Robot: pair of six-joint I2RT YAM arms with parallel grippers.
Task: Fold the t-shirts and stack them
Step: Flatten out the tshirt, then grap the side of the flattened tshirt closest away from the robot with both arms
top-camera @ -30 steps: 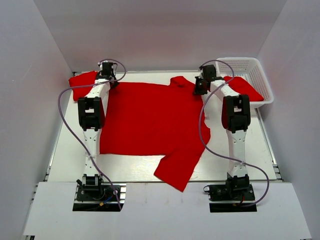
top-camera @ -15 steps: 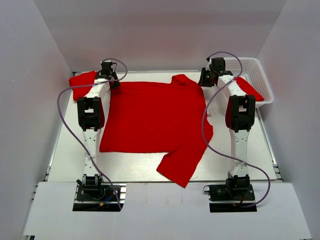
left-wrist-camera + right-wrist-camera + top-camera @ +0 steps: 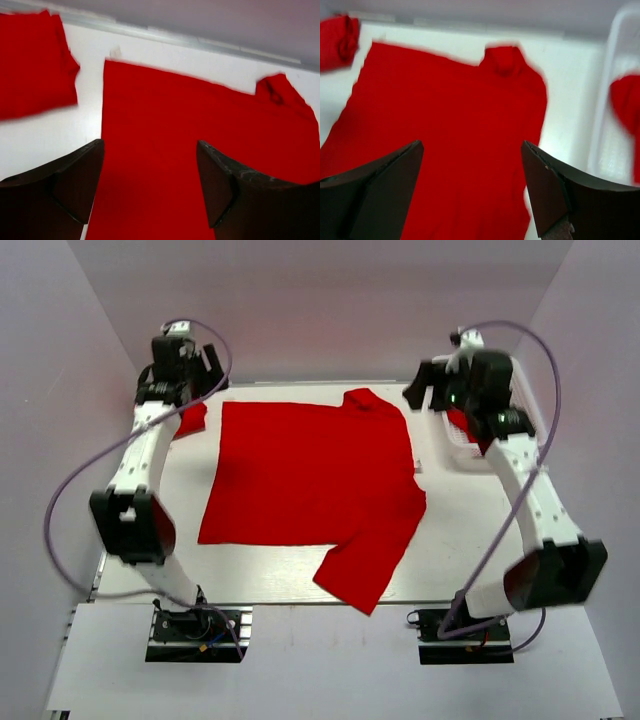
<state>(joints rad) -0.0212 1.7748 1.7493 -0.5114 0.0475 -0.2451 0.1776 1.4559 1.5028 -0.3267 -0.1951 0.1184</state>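
Top external shows soft red t-shirt [image 3: 310,480] lying flat, sleeve splayed.

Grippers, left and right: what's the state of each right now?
Left gripper: open, holding nothing.
Right gripper: open, holding nothing.

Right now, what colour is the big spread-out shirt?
Plain bright red, no print; the t-shirt shows best from the top external camera.
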